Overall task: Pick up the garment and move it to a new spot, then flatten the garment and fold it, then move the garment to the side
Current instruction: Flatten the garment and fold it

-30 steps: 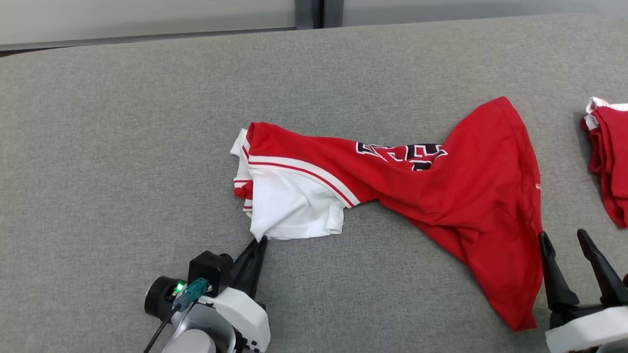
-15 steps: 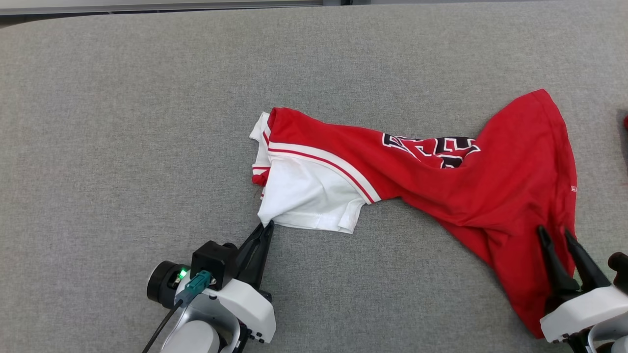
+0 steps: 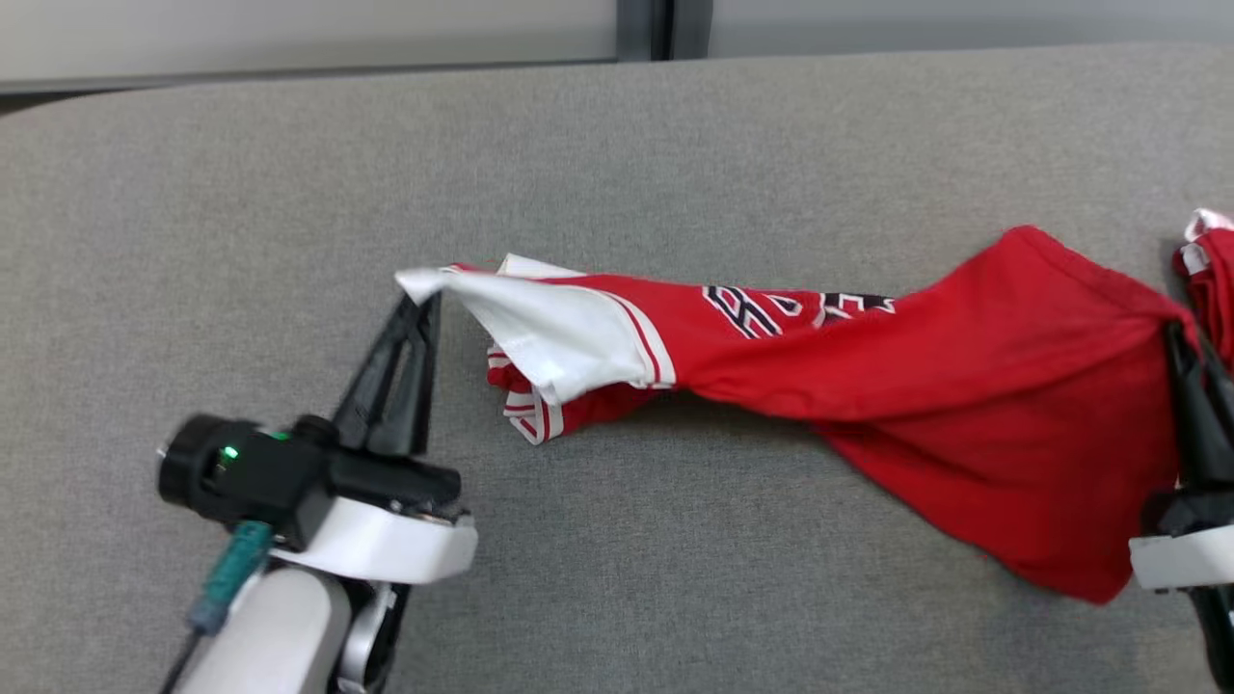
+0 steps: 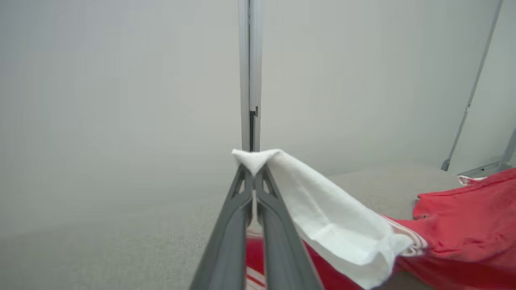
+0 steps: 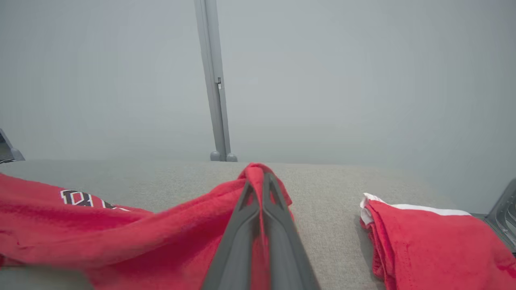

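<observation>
Two grips show in the head view: the left gripper [image 3: 422, 306] has its fingers clenched on a white sleeve corner of the red garment [image 3: 964, 386], and the right gripper [image 3: 1176, 333] has its fingers pinched shut on the red edge at the far right. The garment stretches between them above the grey tabletop [image 3: 289, 193], its lower part drooping; a second red garment [image 3: 1217, 265] lies at the right edge

From the left wrist, the left gripper [image 4: 254, 173] grasps the white corner, and the garment [image 4: 330, 225] drapes away to the right

From the right wrist, the right gripper [image 5: 262, 181] is clamped on a red fold of the garment [image 5: 121, 241], with the second red garment [image 5: 435, 241] near on the tabletop [image 5: 322, 189]
</observation>
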